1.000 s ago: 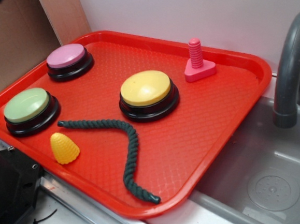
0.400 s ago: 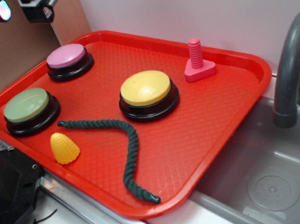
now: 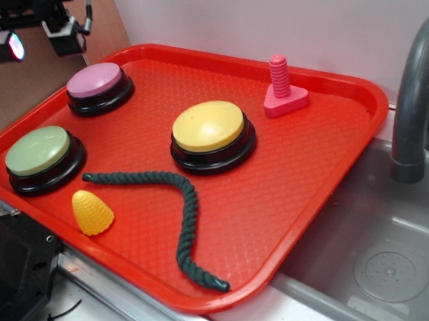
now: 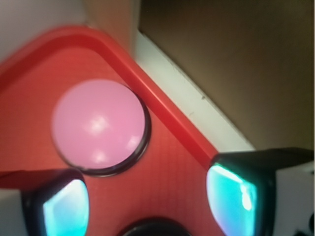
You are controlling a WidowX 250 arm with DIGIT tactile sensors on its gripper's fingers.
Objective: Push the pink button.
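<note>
The pink button (image 3: 94, 80) sits on its black base in the far left corner of the red tray (image 3: 327, 174), close to the tray's rim and untouched as far as either view shows. The pincer (image 3: 36, 41) hangs in the air above and beyond that corner, off to the left of the button, with its two fingers spread apart and nothing between them; in the wrist view the fingertips (image 4: 236, 196) frame the bottom of the picture while the pink button (image 4: 100, 125) lies ahead of them, not yet centred between them. So the press itself is not done: the dome looks fully raised, and the pincer is well clear of it. What seems left is to bring the pincer over the dome, lower it onto the top and push down. Elsewhere on the tray are a green button (image 3: 42, 156) near the left edge, a yellow button (image 3: 211, 133) toward the middle, a pink bolt with a triangular base (image 3: 282, 90) by the far edge, a dark green rope (image 3: 182, 215) and a small yellow corn-shaped toy (image 3: 91, 212) toward the near edge. A grey faucet (image 3: 416, 100) and sink (image 3: 386, 266) lie to the tray's right.
</note>
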